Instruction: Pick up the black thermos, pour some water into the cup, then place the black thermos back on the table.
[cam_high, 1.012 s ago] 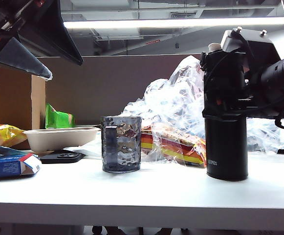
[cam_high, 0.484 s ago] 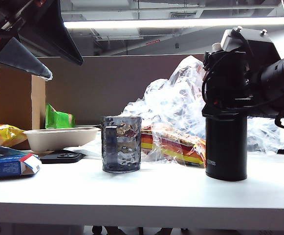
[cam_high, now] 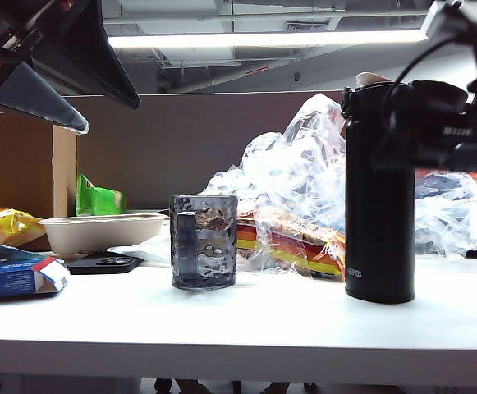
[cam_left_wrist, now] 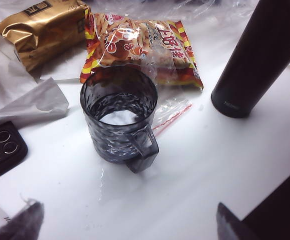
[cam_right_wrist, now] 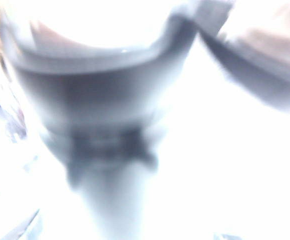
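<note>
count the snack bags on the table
4: a red-and-yellow chip bag behind the cup, a gold bag beside it, a yellow bag at the table's left edge, and a green bag behind the bowl. The plastic heap may hide more.

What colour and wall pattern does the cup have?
The cup is smoky dark grey, translucent, with dimpled hammered walls; the left wrist view shows it best.

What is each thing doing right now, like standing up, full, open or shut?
Tall matte-black thermos: standing upright on the white table, pale spout showing.
Smoky dimpled grey cup: upright, seems to hold a little water.
Left gripper: open, empty, hovering above the table.
Right gripper: beside the thermos top; open.
</note>
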{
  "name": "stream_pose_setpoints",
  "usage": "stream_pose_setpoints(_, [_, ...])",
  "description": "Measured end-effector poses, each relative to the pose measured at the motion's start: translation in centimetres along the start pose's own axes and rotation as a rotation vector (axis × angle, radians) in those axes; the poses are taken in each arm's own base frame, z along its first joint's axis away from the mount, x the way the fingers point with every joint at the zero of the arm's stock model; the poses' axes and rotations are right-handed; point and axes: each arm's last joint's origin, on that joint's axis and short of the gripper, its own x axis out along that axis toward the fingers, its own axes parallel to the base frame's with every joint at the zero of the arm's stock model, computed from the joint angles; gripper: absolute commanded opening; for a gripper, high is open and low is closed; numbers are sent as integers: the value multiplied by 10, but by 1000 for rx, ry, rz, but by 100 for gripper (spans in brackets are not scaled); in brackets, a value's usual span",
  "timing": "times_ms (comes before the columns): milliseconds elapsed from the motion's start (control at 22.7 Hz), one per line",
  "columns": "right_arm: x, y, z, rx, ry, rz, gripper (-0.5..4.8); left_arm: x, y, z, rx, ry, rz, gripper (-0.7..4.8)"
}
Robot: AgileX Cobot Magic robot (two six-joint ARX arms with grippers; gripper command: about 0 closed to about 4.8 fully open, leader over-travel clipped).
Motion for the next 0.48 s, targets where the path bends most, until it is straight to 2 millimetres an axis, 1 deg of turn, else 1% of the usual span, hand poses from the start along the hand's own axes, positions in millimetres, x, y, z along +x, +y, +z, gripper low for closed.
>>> stream_pose_setpoints(44, [-8, 0, 6, 41, -11, 11, 40, -1, 0, 0, -7, -3, -1, 131])
stream_pose_setpoints(88, [-16, 0, 10, 53, -16, 36, -3, -3, -1, 1, -10, -12, -12, 9])
stream_pose_setpoints(132, [-23, 0, 14, 58, -26, 63, -3, -9, -2, 2, -19, -26, -26, -6])
stream_pose_setpoints(176, [-31, 0, 19, 61, -49, 91, -3, -18, -4, 3, -27, -52, -30, -6])
stream_pose_setpoints(220, [-36, 0, 22, 64, -69, 106, -3, -22, -5, 3, -28, -64, -29, -6])
stream_pose_setpoints(264, [-46, -1, 29, 72, -124, 125, -3, -35, -7, 4, -31, -100, -30, -6])
stream_pose_setpoints(308, [-52, -2, 33, 76, -154, 129, -3, -43, -8, 4, -27, -120, -31, -6])
stream_pose_setpoints(352, [-61, -3, 37, 79, -185, 134, -3, -62, -12, 5, -15, -184, -38, -6])
stream_pose_setpoints(396, [-67, -4, 38, 80, -195, 134, -3, -73, -14, 5, -6, -227, -43, -6])
stream_pose_setpoints(484, [-77, -5, 36, 79, -187, 134, -3, -86, -17, 4, 7, -285, -43, -6])
